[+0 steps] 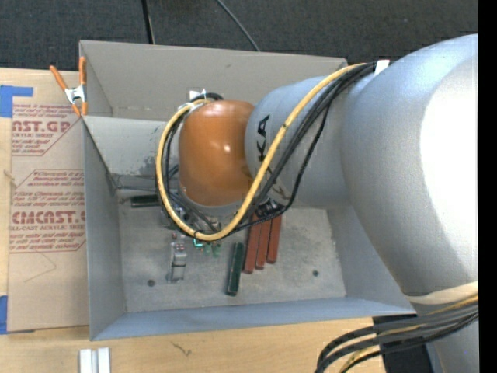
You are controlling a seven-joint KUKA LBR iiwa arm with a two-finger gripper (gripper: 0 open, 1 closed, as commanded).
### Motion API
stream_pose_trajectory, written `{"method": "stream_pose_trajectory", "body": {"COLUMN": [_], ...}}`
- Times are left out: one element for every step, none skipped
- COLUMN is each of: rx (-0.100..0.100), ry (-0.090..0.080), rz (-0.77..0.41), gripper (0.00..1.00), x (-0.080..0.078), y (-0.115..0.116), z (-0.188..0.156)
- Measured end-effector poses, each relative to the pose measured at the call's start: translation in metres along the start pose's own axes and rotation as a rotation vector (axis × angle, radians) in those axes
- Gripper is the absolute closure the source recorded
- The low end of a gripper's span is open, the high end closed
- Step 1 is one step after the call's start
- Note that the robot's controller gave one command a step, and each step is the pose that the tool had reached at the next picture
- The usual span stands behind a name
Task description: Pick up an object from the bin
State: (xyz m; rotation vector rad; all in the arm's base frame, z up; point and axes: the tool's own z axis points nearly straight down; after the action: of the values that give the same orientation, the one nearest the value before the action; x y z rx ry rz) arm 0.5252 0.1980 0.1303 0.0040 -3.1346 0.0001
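Even, fairly bright light falls from above on the grey metal bin [101,286]. The glossy orange dome-shaped wrist cover [213,154] carries a soft pale sheen on its left half, with no hard glare. The broad silver-grey robot arm [419,169] is brightest along its upper right side and throws a dim shadow on the bin's floor beneath it. The floor by the front edge lies plainly lit; the far left corner is lit too.

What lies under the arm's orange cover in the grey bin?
Below the orange cover, reddish-brown sticks and a dark green pen poke out on the bin floor. Whatever lies straight under it is hidden.
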Motion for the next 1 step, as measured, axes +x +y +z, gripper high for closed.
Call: {"method": "stream_pose_trajectory", "body": {"rx": [-0.002], "ry": [-0.007], "rz": [0.002], "gripper": [0.00], "x": [-0.0021], "y": [-0.0008], "z": [-0.0046]}}
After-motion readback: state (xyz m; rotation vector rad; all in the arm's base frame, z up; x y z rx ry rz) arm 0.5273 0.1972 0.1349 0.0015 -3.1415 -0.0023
